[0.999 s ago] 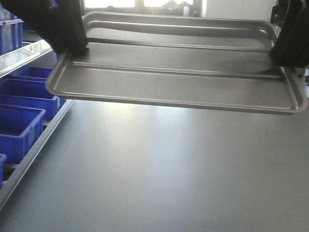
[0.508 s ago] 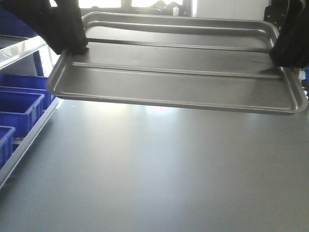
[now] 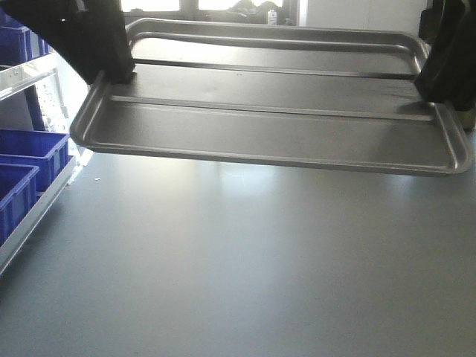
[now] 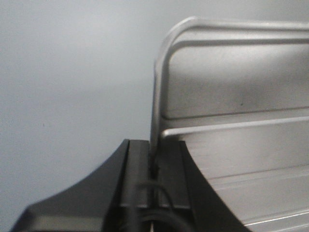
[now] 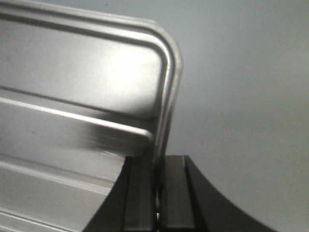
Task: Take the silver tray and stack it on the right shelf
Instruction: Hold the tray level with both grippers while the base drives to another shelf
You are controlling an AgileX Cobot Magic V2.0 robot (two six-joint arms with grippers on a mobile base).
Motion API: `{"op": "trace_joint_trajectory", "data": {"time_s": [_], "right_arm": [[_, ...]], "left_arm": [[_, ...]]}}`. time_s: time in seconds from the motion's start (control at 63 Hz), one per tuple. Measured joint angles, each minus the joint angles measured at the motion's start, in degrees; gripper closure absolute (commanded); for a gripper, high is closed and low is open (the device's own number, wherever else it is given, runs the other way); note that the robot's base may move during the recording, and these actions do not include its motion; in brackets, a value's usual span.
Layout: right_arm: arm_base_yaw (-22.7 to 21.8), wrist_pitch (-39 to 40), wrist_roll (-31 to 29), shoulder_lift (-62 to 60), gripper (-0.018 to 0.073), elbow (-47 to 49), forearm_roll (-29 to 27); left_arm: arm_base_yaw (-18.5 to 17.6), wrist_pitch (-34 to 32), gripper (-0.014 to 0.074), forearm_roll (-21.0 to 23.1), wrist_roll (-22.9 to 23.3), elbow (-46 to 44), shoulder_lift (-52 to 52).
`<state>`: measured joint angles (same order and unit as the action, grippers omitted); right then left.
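Here the silver tray [image 3: 275, 126] hangs between the jaws above the floor, its long axis running from left gripper [image 4: 154, 164] to right gripper [image 5: 157, 166], each clamped onto one short rim, neither arm nearer.

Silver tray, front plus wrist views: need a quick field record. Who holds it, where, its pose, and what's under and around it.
object: silver tray, off the surface, ridged floor facing up, roughly level
left: left gripper shut on the tray's left short rim
right: right gripper shut on the right short rim
below: grey surface, not touching the tray
far left: blue bins on a rack
right shelf: not in any view
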<state>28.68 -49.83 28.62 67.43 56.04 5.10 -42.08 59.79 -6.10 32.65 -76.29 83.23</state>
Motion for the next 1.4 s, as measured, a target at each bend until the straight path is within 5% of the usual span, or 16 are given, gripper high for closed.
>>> {"op": "trace_joint_trajectory", "data": {"time_s": [1.396], "right_arm": [[0.0,0.0,0.0,0.0,0.0503,0.0,0.0]], "left_arm": [[0.0,0.0,0.0689,0.0,0.0,0.0,0.0]]}}
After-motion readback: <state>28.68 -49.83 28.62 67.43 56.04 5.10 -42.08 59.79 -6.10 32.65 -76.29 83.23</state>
